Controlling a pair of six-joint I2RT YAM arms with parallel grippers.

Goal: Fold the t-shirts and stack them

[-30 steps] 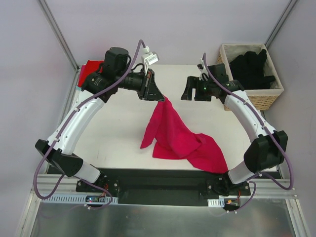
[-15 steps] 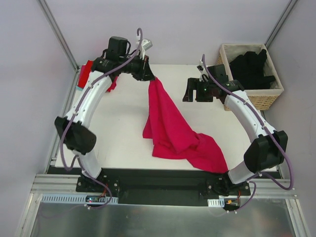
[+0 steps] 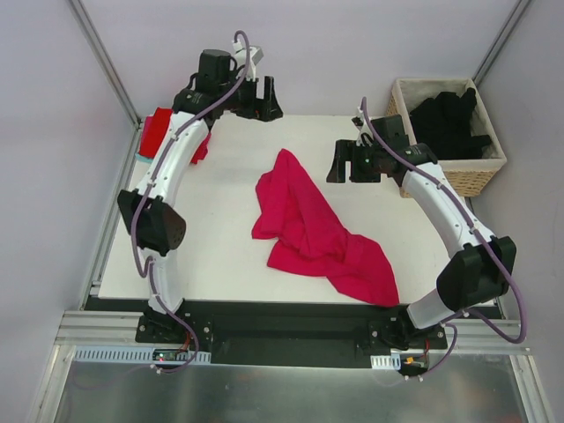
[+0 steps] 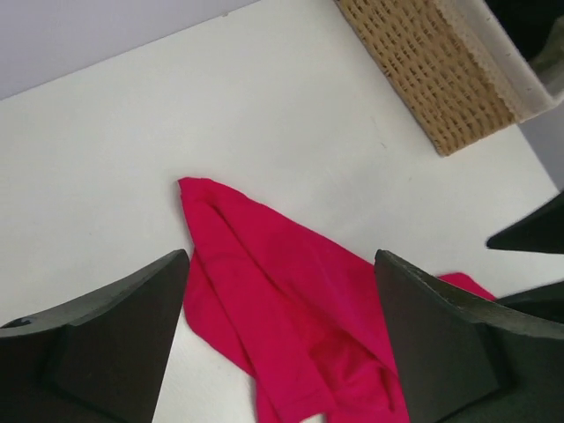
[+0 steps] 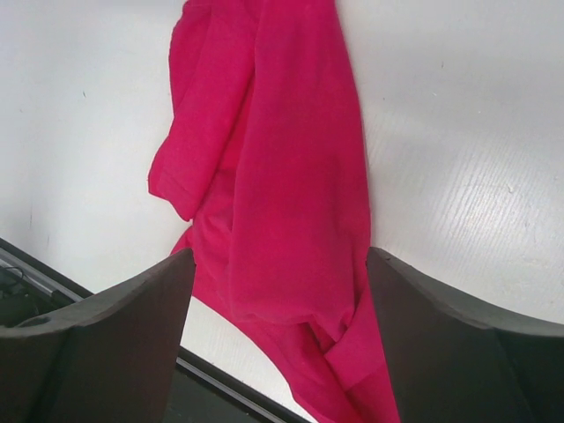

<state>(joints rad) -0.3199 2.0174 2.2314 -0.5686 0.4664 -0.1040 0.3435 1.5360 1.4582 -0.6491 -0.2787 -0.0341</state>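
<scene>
The left gripper (image 3: 262, 109) has its jaws spread wide with nothing between them. It sits high at the far edge of the table (image 3: 220, 220), tipped back so its fingers (image 4: 106, 344) frame the cloth below without touching it. Behind it, the left arm stretches almost fully out along the table's left side.

The right gripper (image 3: 345, 169) is also agape and empty. It hangs fingers-down above the table, near the far end of the shirt. Its forearm slopes back to an elbow folded over the near right corner.

The magenta-pink t-shirt (image 3: 308, 233) lies crumpled and unfolded mid-table, trailing toward the near right. A red t-shirt (image 3: 159, 130) rests at the far left edge. Black t-shirts (image 3: 449, 119) fill the wicker basket (image 3: 480, 172) at the far right.
</scene>
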